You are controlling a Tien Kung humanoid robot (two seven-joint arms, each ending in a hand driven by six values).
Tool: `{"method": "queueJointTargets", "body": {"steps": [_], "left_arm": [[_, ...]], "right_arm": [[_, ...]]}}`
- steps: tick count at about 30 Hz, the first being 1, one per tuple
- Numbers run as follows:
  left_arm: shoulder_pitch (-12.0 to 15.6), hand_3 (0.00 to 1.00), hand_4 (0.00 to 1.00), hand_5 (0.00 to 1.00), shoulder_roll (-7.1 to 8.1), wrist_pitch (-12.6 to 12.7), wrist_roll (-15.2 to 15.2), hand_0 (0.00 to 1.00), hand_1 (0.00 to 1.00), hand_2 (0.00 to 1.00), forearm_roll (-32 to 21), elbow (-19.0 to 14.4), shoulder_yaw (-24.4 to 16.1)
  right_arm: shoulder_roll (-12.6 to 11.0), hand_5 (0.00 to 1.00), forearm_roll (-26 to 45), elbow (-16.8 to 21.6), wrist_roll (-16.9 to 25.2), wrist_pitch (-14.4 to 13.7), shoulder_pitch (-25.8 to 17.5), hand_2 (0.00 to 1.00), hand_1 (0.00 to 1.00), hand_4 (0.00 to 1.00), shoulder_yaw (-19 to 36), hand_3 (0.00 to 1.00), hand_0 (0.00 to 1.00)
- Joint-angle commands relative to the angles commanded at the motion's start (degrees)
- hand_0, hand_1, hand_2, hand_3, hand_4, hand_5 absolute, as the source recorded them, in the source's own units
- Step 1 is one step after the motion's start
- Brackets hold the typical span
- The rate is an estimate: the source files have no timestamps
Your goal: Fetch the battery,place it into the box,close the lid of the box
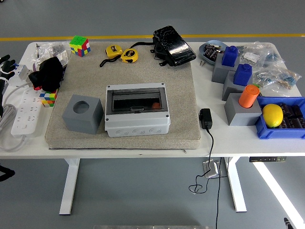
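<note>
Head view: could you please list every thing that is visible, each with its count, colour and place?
box: 1, grey, dark lid shut, mat centre
orange thing: 1, behind the lid, right; kind unclear
hollow block: 1, grey, left of the box
mat: 1, beige, table centre
tape measures: 2, yellow, mat's far edge
pouch: 1, black, far centre
puzzle cubes: 2, multicoloured, far left and left edge
black cloth: 1, left
power strip: 1, white, left edge
adapter: 1, black, right of the mat
grey stands: 3, right; two bear blue pieces, one an orange cylinder
bin: 1, blue, right edge, holds a yellow lemon
bags: several, clear, far right
left hand: at the left edge, barely in view
</note>
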Motion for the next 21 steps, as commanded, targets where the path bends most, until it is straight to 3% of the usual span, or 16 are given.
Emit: {"method": "queueJointTargets", "body": {"steps": [21], "left_arm": [[-0.51,0.805,0.998,0.821,-0.29,-0.02,0.36,0.829,0.842,0.806,0.24,-0.18,-0.47]], "right_arm": [[-0.42,0.998,0.38,0.00,-0.04,0.06,0.21,0.746,0.764,0.998,-0.08,0.792,0.816]]}}
